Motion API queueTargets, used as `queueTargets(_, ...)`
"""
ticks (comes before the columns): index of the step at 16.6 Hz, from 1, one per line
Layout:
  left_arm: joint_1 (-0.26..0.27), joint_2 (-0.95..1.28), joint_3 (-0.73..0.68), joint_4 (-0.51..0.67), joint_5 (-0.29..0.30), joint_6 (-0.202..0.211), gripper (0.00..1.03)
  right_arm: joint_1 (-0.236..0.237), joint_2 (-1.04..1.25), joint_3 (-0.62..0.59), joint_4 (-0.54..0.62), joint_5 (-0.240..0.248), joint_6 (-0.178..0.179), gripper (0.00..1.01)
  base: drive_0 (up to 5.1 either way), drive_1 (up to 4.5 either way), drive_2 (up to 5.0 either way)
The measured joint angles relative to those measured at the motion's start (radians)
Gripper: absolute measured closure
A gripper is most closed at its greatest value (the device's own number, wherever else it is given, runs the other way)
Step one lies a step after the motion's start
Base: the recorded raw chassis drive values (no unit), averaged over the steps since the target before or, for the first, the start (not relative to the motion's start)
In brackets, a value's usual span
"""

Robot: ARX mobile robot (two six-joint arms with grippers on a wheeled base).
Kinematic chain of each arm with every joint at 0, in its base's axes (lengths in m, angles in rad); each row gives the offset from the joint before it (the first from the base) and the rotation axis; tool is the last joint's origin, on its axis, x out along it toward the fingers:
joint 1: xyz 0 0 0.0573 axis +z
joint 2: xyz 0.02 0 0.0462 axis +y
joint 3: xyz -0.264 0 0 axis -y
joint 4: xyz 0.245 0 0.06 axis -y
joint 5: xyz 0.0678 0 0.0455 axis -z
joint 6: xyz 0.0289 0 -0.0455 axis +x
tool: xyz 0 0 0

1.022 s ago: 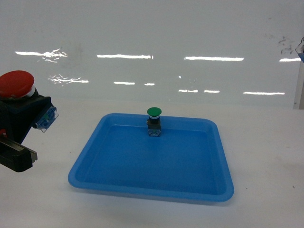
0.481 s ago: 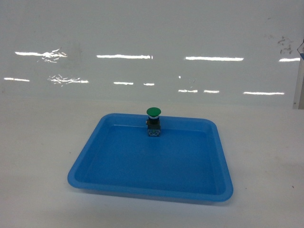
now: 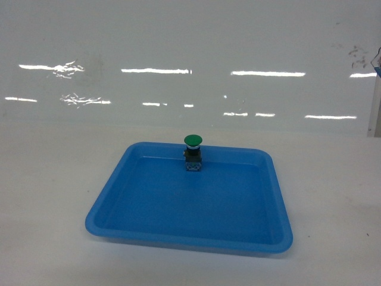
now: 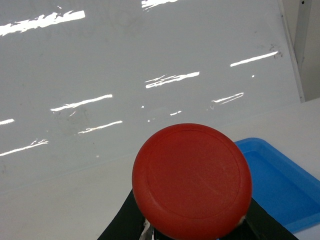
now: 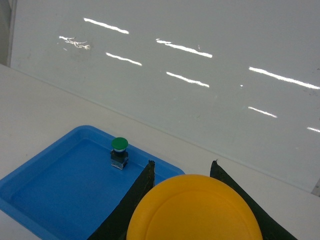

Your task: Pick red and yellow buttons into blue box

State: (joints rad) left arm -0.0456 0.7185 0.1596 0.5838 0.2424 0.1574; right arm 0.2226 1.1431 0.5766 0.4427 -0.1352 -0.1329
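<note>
Head view shows neither claw; wrist views show each pinching 1 button – red button (image 4: pixel 192 181) left, yellow button (image 5: pixel 195 209) right. Blue box seen – the shallow tray (image 3: pixel 107 208) holding green button (image 3: pixel 193 141).

Push-buttons: you have three in sight, one of each cap colour.
Red button (image 4: pixel 192 181): one, its round cap filling the lower middle of your left wrist view.
Yellow button (image 5: pixel 195 210): one, its cap filling the bottom of your right wrist view.
Green button (image 3: pixel 193 152): one, upright at the far edge of the tray.
Blue tray (image 3: pixel 178 231): one, shallow, on the white table (image 3: pixel 47 179).
Tables: one.
Left gripper (image 4: pixel 192 232): one; you see only dark fingers either side of the red button.
Right gripper (image 5: pixel 182 172): one; dark fingers flank the yellow button.
</note>
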Motion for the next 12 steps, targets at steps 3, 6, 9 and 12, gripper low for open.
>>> queueTargets(3,0.000,0.000,0.000,0.000,0.000,0.000,0.79,0.000,0.000,0.000,0.000,0.000,0.000,0.72,0.0,0.00,0.0)
queueTargets(6,0.000,0.000,0.000,0.000,0.000,0.000,0.79,0.000,0.000,0.000,0.000,0.000,0.000,0.72,0.0,0.00,0.0)
queueTargets(9,0.000,0.004,0.000,-0.003,0.000,0.000,0.79,0.000,0.001,0.000,-0.003,0.000,0.000,0.72,0.1,-3.87,4.0)
queueTargets(12,0.000,0.002,0.000,-0.001,0.000,0.000,0.79,0.000,0.000,0.000,-0.002,0.000,0.000,0.72,0.1,-4.22,4.4)
